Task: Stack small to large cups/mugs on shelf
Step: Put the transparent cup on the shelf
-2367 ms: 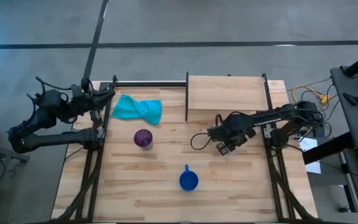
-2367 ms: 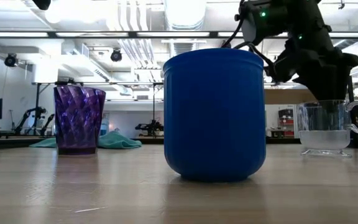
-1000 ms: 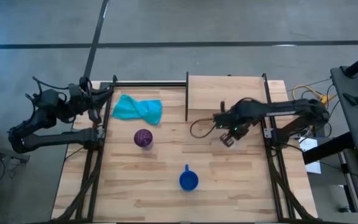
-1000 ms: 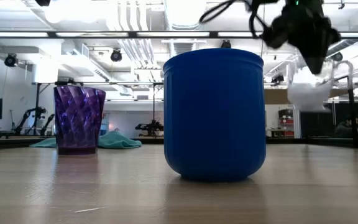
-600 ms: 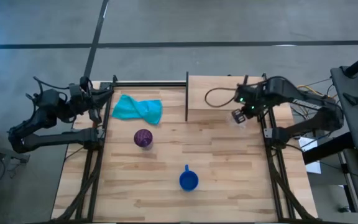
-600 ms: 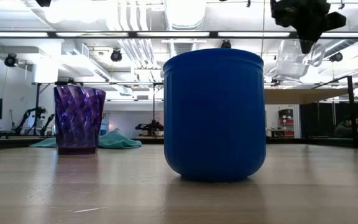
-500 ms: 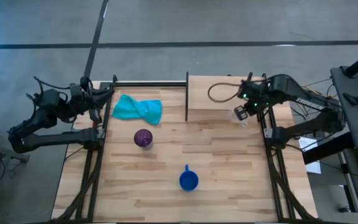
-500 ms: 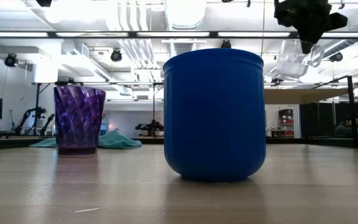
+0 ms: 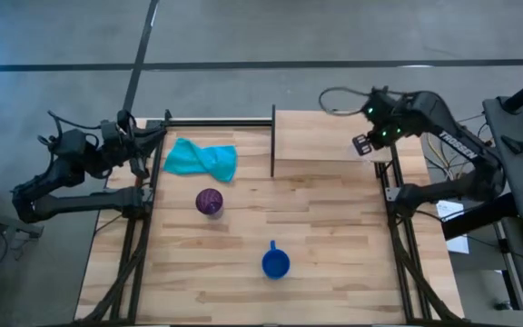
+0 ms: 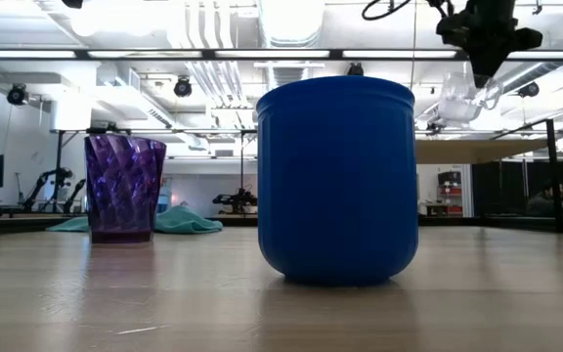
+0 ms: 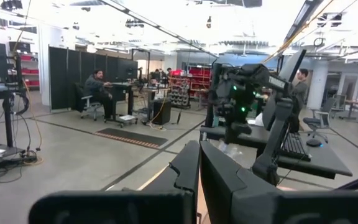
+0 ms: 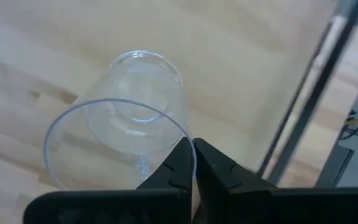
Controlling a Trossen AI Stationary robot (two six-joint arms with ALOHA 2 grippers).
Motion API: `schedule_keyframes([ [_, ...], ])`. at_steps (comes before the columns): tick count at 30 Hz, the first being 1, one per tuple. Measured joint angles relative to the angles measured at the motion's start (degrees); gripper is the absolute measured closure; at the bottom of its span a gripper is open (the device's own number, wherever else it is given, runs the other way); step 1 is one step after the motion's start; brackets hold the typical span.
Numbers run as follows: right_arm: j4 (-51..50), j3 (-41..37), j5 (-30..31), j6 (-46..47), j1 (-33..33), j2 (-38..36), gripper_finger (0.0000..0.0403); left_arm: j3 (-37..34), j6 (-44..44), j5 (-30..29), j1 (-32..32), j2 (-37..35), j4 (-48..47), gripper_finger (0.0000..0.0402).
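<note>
The small clear cup [image 12: 120, 140] hangs under my right gripper [image 9: 363, 143], which is shut on it above the right end of the light-wood shelf [image 9: 325, 136]. In the low view the cup [image 10: 460, 98] is well above the shelf board [image 10: 477, 152]. The purple tumbler [image 9: 209, 202] stands upright on its base on the tabletop, left of centre. The blue mug [image 9: 275, 264] stands upright near the front edge. My left gripper [image 9: 143, 150] waits shut at the table's far left corner, holding nothing. My right gripper pinches the clear cup between its two shut fingers at the handle side [image 12: 143, 168], just under the rim [image 12: 185, 138]; the fingers hide the exact spot. They come from above, pointing down. The cup hangs tilted below them, clear of the shelf.
A teal cloth [image 9: 201, 159] lies at the far left of the tabletop, left of the shelf. Black posts [image 9: 272, 141] stand at the shelf's sides. People and desks show in the room beyond the table [image 11: 98, 93].
My right gripper has carried the clear cup up and toward the table's far right corner, from above the tabletop in front of the shelf to above the shelf's right end. The cup has stayed in the shut fingers and hangs tilted.
</note>
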Motion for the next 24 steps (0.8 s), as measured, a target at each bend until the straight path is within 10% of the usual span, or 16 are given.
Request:
schedule_keyframes([
  [9,0.0,5.8,-9.9,-11.2,-12.1,0.0,0.0394,0.0,0.0,0.0,0.0,-0.1,0.0,0.0402],
  [24,0.0,5.2,-6.7,-25.9,-16.3,3.2,0.0394,0.0,0.0,0.0,0.0,-0.1,0.0,0.0402],
])
